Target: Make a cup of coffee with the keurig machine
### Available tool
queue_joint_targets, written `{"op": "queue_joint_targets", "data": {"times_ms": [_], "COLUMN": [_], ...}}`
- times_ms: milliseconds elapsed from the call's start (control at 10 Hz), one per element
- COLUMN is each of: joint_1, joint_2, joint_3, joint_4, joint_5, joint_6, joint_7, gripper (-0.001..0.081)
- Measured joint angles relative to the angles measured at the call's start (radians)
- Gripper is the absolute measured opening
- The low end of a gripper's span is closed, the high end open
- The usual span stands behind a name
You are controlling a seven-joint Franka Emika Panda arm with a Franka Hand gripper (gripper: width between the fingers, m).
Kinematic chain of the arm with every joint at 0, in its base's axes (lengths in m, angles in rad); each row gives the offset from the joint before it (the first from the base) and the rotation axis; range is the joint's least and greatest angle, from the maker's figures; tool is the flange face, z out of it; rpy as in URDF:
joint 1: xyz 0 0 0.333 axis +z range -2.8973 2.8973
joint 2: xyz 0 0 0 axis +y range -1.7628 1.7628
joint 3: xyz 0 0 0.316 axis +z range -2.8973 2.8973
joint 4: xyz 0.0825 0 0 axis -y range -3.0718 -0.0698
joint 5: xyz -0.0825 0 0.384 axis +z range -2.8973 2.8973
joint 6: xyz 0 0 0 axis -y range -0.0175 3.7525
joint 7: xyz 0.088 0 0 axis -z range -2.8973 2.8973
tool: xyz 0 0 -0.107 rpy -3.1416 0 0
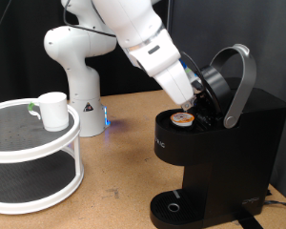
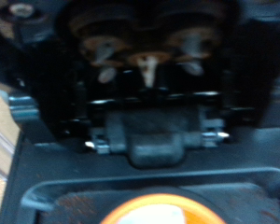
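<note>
The black keurig machine (image 1: 224, 143) stands at the exterior view's right with its lid (image 1: 215, 81) raised and its silver-grey handle (image 1: 241, 84) up. A small pod with an orange and white top (image 1: 184, 120) sits in the open brew chamber. My gripper (image 1: 194, 96) hangs just above the pod, close to the lid's underside, and its fingertips are hidden against the dark lid. The wrist view shows the lid's dark underside (image 2: 145, 56) and the pod's orange and white top (image 2: 163, 211) at the picture's edge. The white cup (image 1: 53, 110) stands on a round rack at the exterior view's left.
The white two-tier round rack (image 1: 33, 145) takes up the exterior view's lower left. The arm's white base (image 1: 76, 67) stands behind it on the wooden table. The machine's round drip tray (image 1: 172, 206) holds nothing.
</note>
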Motion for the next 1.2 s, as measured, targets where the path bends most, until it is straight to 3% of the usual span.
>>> {"op": "queue_joint_targets", "data": {"times_ms": [400, 800, 1200], "joint_1": [-0.005, -0.016, -0.021], "joint_2": [-0.02, -0.108, -0.154], "joint_3": [-0.008, -0.038, -0.067], "joint_4": [-0.013, -0.004, 0.073], "joint_5": [0.041, 0.08, 0.086], "joint_6": [0.009, 0.016, -0.072], "joint_7": [-0.03, -0.051, 0.022], "gripper": [0.08, 0.08, 0.08]}}
